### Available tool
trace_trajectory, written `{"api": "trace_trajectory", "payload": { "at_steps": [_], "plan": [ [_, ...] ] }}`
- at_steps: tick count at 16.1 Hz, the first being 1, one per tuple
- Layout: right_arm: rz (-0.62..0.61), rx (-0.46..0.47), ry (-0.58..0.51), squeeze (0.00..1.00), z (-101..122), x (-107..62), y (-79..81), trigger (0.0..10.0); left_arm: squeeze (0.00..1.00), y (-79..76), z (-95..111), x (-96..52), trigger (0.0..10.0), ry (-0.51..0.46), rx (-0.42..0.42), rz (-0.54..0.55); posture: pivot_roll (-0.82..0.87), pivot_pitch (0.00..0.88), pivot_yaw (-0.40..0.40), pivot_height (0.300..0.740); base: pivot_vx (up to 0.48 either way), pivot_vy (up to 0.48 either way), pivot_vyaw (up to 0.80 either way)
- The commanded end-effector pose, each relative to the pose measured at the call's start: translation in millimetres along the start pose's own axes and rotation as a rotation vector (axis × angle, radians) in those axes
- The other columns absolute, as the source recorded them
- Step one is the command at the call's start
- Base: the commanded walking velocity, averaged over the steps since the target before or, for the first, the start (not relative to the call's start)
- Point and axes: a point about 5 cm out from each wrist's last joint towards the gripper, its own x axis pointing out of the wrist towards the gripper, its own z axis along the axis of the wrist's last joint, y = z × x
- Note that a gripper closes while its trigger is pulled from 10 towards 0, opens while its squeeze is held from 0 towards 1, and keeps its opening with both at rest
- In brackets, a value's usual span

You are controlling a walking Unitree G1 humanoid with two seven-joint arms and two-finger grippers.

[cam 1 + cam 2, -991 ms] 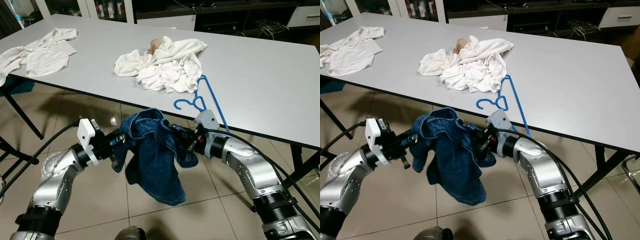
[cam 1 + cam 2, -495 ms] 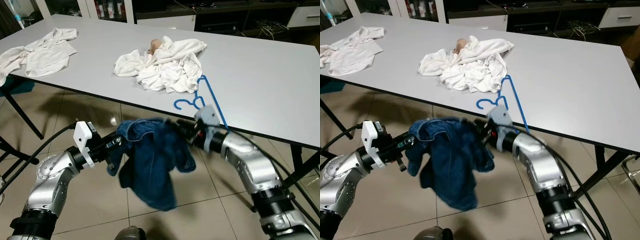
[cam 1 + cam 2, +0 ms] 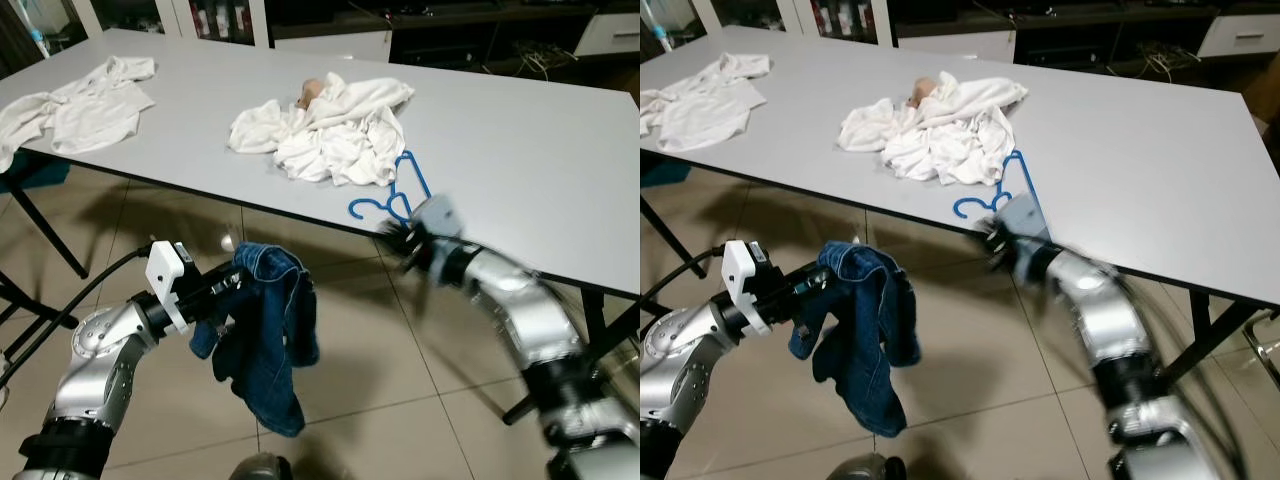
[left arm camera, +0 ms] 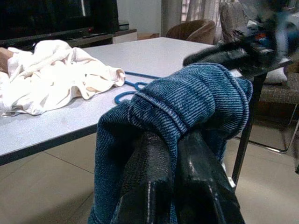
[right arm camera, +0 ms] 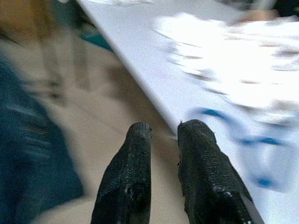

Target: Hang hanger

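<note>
A grey table (image 3: 520,150) is the landmark. A crumpled pile of white clothes (image 3: 325,130) lies near the middle of it, with a small pinkish thing (image 3: 308,92) tucked at the pile's far edge. A white shirt (image 3: 85,100) lies spread at the table's far left end. Beige floor tiles (image 3: 400,380) run under and before the table, and dark cabinets (image 3: 440,25) stand behind it.
</note>
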Motion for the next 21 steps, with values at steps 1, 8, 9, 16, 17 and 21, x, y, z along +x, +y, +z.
{"api": "trace_trajectory", "payload": {
  "at_steps": [1, 8, 9, 16, 17, 21],
  "plan": [
    [-0.040, -0.077, 0.025, 0.00, -1.5, 2.6, -1.4, 10.0, 0.00, 4.3, 11.0, 0.0, 0.0, -0.015, 0.055, -0.001, 0.00, 0.000, 0.068, 0.740, 0.000, 0.000, 0.00],
    [-0.019, -0.455, 0.121, 0.00, -12.8, 24.4, 34.3, 10.0, 0.00, 5.2, 8.2, -5.7, 0.0, 0.104, 0.161, -0.035, 0.02, 0.000, 0.064, 0.740, 0.000, 0.000, 0.00],
    [-0.068, -0.494, 0.149, 0.00, -15.4, 26.5, 29.6, 10.0, 0.00, 7.4, 11.4, -6.4, 0.0, 0.102, 0.174, -0.031, 0.02, 0.000, 0.064, 0.740, 0.000, 0.000, 0.00],
    [-0.225, -0.534, 0.294, 0.00, -36.4, 31.8, 13.5, 10.0, 0.00, 7.4, 15.7, -6.7, 0.0, 0.101, 0.202, -0.034, 0.03, 0.000, 0.059, 0.740, 0.000, 0.000, 0.00],
    [-0.220, -0.531, 0.298, 0.00, -38.0, 31.9, 14.5, 10.0, 0.00, 7.3, 15.7, -6.6, 0.0, 0.101, 0.202, -0.034, 0.03, 0.000, 0.059, 0.740, 0.000, 0.000, 0.00],
    [-0.194, -0.516, 0.308, 0.00, -43.3, 32.5, 17.0, 10.0, 0.00, 5.8, 15.8, -6.2, 0.0, 0.098, 0.203, -0.035, 0.03, 0.000, 0.056, 0.740, 0.000, 0.000, 0.00]
  ]
}}
